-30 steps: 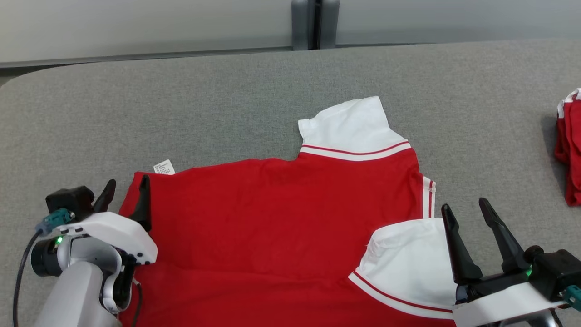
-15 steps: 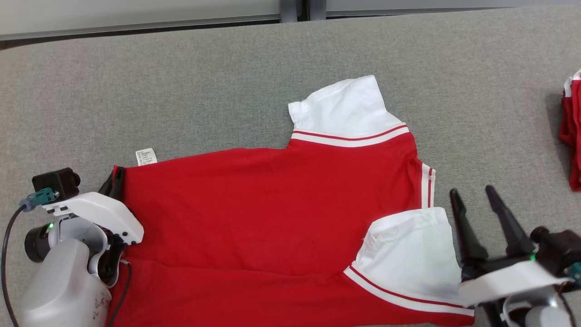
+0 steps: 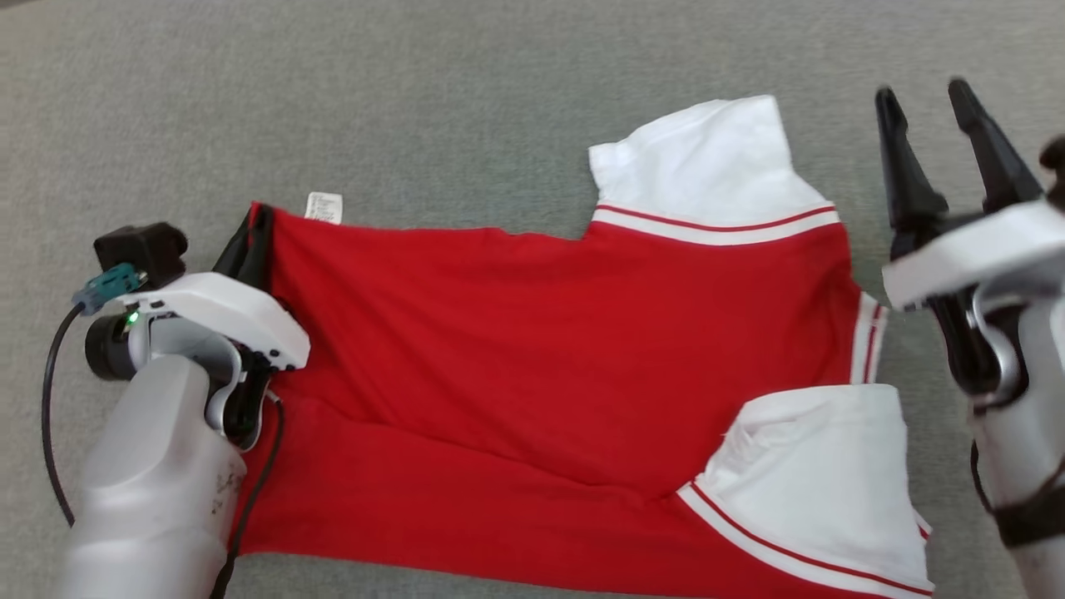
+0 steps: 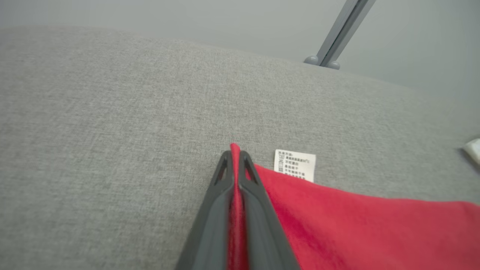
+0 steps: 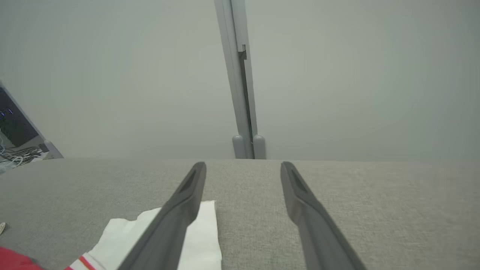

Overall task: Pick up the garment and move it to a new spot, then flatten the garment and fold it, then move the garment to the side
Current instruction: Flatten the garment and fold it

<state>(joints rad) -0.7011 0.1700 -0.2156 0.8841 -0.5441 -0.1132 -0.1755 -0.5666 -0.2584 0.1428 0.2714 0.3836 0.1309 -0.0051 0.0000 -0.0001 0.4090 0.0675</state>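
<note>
The grey tabletop [image 3: 416, 100] carries the garment, a red shirt with white sleeves [image 3: 541, 333], which lies spread across the middle of the head view; it is not flat, because a long crease runs through its lower part and the lower white sleeve [image 3: 824, 474] is turned in over the red body at the lower right; the upper white sleeve [image 3: 707, 158] lies out on the tabletop at the upper right.

The left claw [image 3: 252, 237], at the left of the frame, is clenched on the upper left corner of the shirt; in the left wrist view only a thin ridge of red cloth stands between its fingers, so I judge the hold to be shallow, and a quick pull may let the cloth slip out.

The right claw [image 3: 922, 90] stands released, jaws apart, at the upper right, beside the upper sleeve and above bare tabletop; if it closes there it takes nothing, and then one corner alone would drag the shirt, which may deepen the crease and bunch the cloth.

The small care label [image 3: 324, 207] lies just beside the left claw, outside its grip; it can be caught if the claw re-grips.
</note>
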